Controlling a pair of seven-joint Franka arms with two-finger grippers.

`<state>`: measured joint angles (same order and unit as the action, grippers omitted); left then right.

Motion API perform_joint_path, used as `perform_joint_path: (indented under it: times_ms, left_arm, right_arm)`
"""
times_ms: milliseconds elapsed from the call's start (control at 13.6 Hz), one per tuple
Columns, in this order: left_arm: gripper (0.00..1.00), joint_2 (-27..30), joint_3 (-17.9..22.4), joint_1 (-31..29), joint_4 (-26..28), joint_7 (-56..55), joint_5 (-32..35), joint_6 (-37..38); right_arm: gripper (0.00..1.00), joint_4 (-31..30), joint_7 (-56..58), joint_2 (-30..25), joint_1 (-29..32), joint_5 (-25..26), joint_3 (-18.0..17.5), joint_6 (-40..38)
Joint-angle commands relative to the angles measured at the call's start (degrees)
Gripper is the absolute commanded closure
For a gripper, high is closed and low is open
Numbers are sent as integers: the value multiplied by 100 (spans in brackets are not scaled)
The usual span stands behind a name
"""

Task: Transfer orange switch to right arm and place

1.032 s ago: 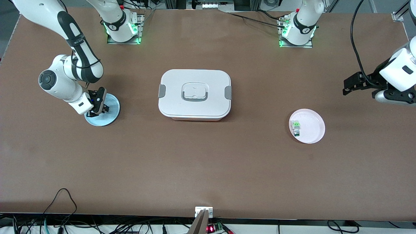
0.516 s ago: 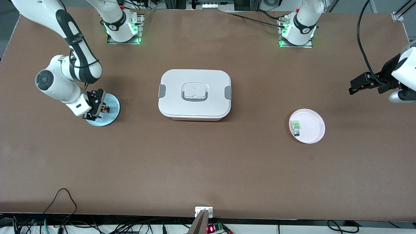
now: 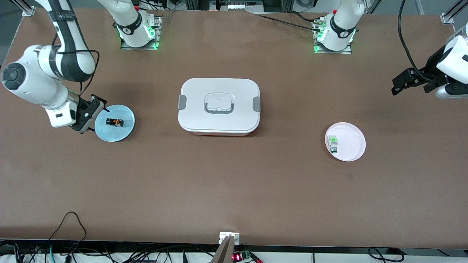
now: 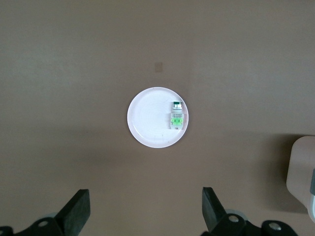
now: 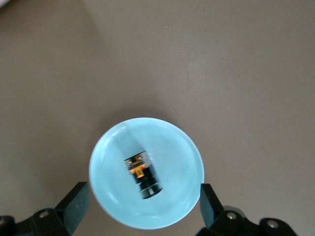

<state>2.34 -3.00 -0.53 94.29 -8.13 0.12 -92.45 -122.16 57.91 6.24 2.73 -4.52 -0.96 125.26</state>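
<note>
Now, lower right of front view: white-and-green part (image 3: 333, 142) lies on pink plate (image 3: 353, 144). Mid-left: orange switch (image 3: 114, 122) lies on blue plate (image 3: 120, 133), free of any grip. Right gripper (image 3: 95, 106) raised well above plate, jaws wide, empty. Centre: closed white box (image 3: 218, 106). Upper right edge: left gripper (image 3: 398, 84) hangs over bare table, jaws wide, empty.

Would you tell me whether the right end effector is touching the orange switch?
Apart: in the right wrist view, the open right end effector is well above the blue plate, clear of the orange switch.
</note>
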Motion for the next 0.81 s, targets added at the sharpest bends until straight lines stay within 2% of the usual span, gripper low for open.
perform_joint_path:
  times_ms: [0, 295, 516, 737]
  left_arm:
    - [0, 47, 274, 326, 63, -154, 94, 16]
    - [0, -93, 221, 264, 28, -66, 146, -89]
    - [0, -243, 230, 255, -148, -58, 147, -89]
    - [0, -357, 274, 221, -350, -49, 77, -344]
  right_arm:
    - [0, 717, -1549, -96, -9, 48, -106, -1132]
    - [0, 1184, -3615, -447, -9, 48, -237, -1837]
    - [0, 2044, -4626, -448, 0, 346, -369, -2864]
    - [0, 2642, -5394, -465, 0, 347, -361, -3550]
